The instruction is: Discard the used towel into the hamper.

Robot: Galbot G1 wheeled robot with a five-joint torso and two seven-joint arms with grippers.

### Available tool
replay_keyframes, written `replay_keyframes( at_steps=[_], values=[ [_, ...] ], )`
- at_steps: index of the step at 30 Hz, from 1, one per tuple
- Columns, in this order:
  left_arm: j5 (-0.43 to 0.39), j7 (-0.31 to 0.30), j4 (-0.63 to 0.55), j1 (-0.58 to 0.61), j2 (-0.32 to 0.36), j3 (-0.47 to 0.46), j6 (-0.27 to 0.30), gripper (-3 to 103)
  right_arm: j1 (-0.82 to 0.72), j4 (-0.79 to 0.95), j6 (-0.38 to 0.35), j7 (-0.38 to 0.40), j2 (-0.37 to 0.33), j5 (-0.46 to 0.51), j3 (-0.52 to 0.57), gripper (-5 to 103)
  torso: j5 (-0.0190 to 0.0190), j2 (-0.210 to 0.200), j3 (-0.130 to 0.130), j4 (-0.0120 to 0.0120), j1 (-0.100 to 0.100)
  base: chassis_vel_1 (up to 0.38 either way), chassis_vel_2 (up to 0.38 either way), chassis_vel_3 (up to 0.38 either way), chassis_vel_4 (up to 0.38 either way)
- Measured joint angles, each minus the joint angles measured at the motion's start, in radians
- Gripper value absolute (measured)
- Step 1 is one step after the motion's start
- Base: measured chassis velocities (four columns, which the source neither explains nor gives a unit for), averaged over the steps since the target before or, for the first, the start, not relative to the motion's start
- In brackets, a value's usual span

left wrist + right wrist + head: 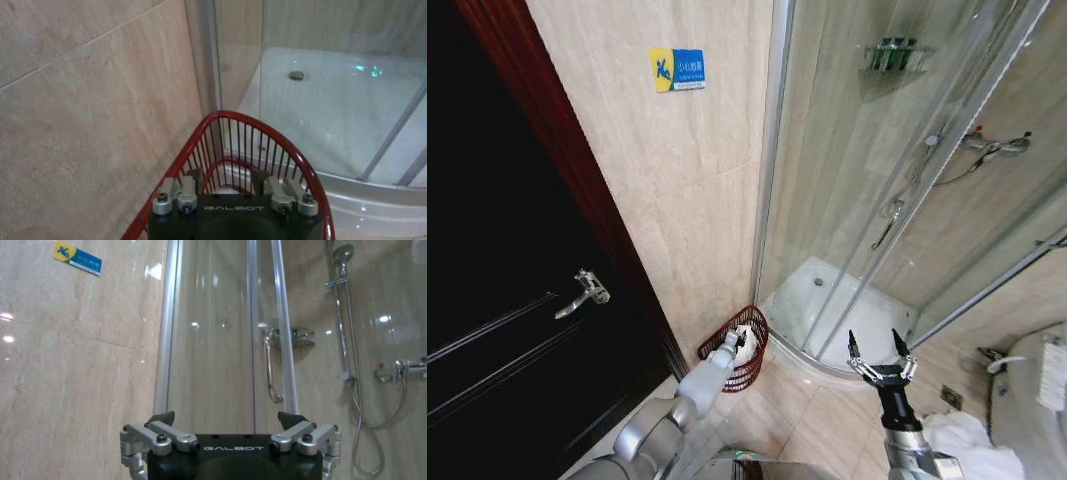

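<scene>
The left end effector (740, 341) reaches down into the mouth of the hamper (719, 343), a red wire basket on the floor in the corner between the tiled wall and the shower enclosure (867, 180); something white, probably the towel (745, 334), lies right at its tip. Whether its fingers grip the cloth, I cannot tell. The right end effector (878, 349) hovers spread open and empty, well apart before the shower tray (832, 300).

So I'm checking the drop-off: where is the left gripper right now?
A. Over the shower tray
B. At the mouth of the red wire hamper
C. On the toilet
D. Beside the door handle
B: the left gripper sits at the rim of the hamper, by a white towel.
</scene>
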Motion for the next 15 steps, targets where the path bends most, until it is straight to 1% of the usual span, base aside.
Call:
replay_keyframes(
  at_steps=[2,5,6,8,9,12,13,14,15],
  values=[
    [0.001,0.001,-0.004,0.004,0.000,0.000,0.000,54,0.000,-0.001,0.000,0.000,0.000,-0.001,-0.001,100,-0.0001,0.000,0.000,0.0000,0.000,0.000,0.000,0.000,0.000],
    [0.002,0.004,-0.014,0.014,0.000,0.000,-0.001,70,0.003,-0.004,0.000,0.000,0.000,-0.004,-0.004,100,0.0000,0.000,0.000,0.0000,0.000,0.000,0.000,0.000,0.000],
    [0.002,0.004,-0.014,0.014,0.000,0.000,-0.001,70,0.003,-0.004,0.000,0.000,0.000,-0.004,-0.004,100,0.0000,0.000,0.000,0.0000,0.000,0.000,0.000,0.000,0.000],
    [-0.023,0.031,-0.024,0.026,0.000,-0.002,-0.028,81,0.005,-0.005,0.000,0.001,-0.001,-0.007,-0.003,100,0.0001,0.000,0.000,0.0000,0.000,0.000,0.000,0.000,0.000],
    [-0.023,0.031,-0.024,0.026,0.000,-0.002,-0.028,81,0.005,-0.005,0.000,0.001,-0.001,-0.007,-0.003,100,0.0001,0.000,0.000,0.0000,0.000,0.000,0.000,0.000,0.000],
    [-0.063,0.056,-0.083,0.063,0.002,-0.002,-0.045,96,0.008,-0.007,-0.001,0.015,-0.005,-0.011,0.000,100,-0.0002,0.000,0.000,0.0000,0.000,0.000,0.000,0.000,0.000],
    [-0.063,0.056,-0.083,0.063,0.002,-0.002,-0.045,96,0.008,-0.007,-0.001,0.015,-0.005,-0.011,0.000,100,-0.0002,0.000,0.000,0.0000,0.000,0.000,0.000,0.000,0.000],
    [-0.074,0.058,-0.113,0.080,0.009,-0.001,-0.047,98,0.008,-0.007,-0.003,0.021,-0.007,-0.011,0.001,100,-0.0006,0.000,0.000,-0.0002,0.000,0.000,0.000,0.000,0.000],
    [-0.080,0.059,-0.163,0.107,0.030,-0.001,-0.047,100,0.008,-0.006,-0.007,0.027,-0.010,-0.010,0.002,100,0.0000,0.000,0.000,-0.0003,0.000,0.000,0.000,0.000,0.000]
  ],
)
